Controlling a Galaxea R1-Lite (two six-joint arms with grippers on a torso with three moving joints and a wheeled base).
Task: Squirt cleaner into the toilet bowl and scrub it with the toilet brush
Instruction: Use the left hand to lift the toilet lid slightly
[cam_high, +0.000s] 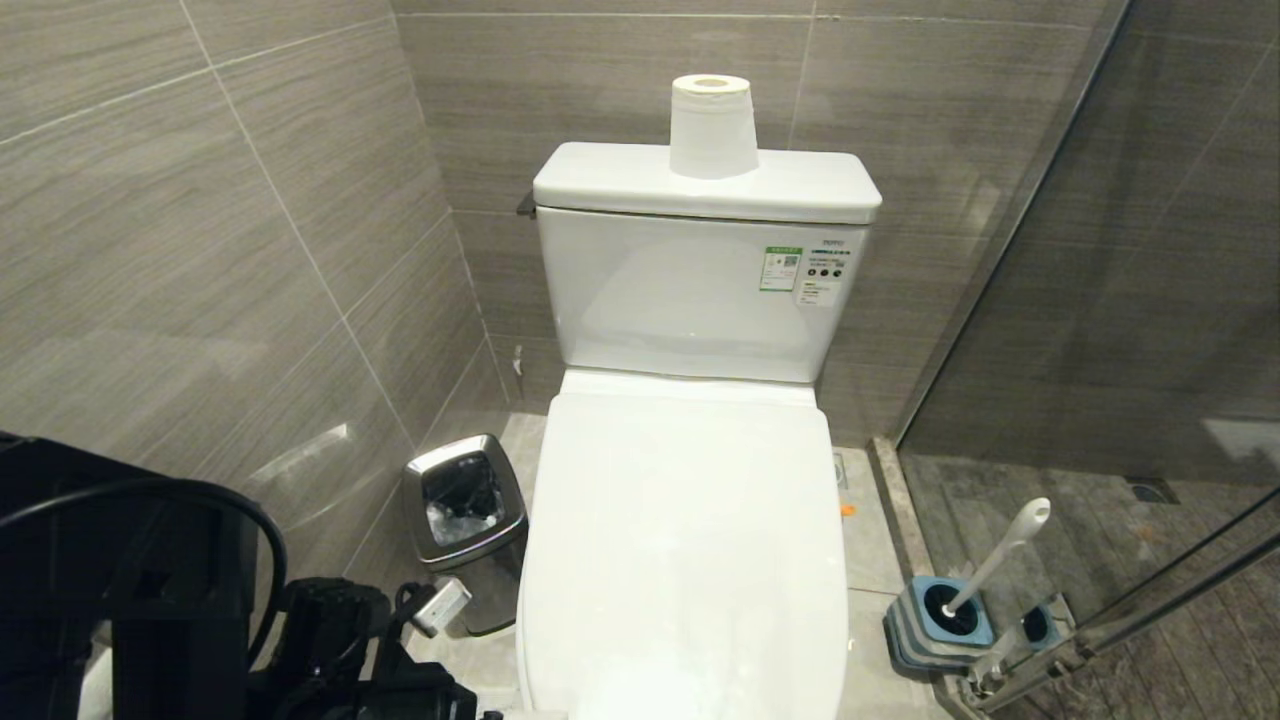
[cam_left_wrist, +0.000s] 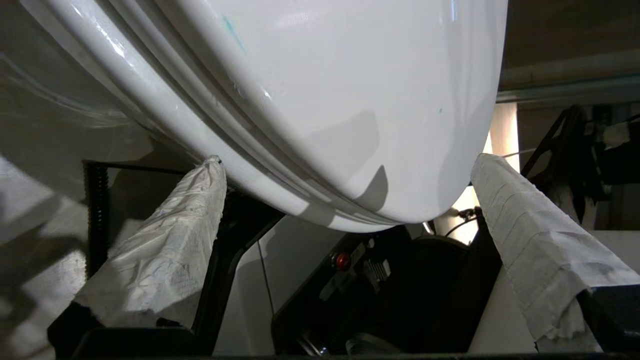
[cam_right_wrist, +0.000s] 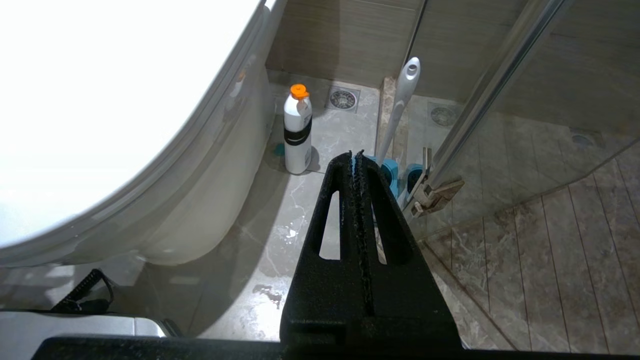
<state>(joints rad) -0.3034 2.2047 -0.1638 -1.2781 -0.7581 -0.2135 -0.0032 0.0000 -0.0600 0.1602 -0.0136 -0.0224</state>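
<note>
Reaching under the front lip of the closed white plastic toilet lid (cam_left_wrist: 350, 100), the left gripper (cam_left_wrist: 345, 165) was seen with its paper-wrapped jaws spread wide and empty, one fingertip (cam_left_wrist: 212, 165) just at the rim's edge. The lid's long axis was seen running up the middle of the head view. The right gripper (cam_right_wrist: 356, 155) was held shut on nothing, with the long white-handled toilet brush (cam_high: 1000, 560) standing tilted in its blue-grey holder (cam_high: 935, 625) at lower right.

Left claw (cam_left_wrist: 345, 165) agape; right claw (cam_right_wrist: 356, 157) apparently closed.
</note>
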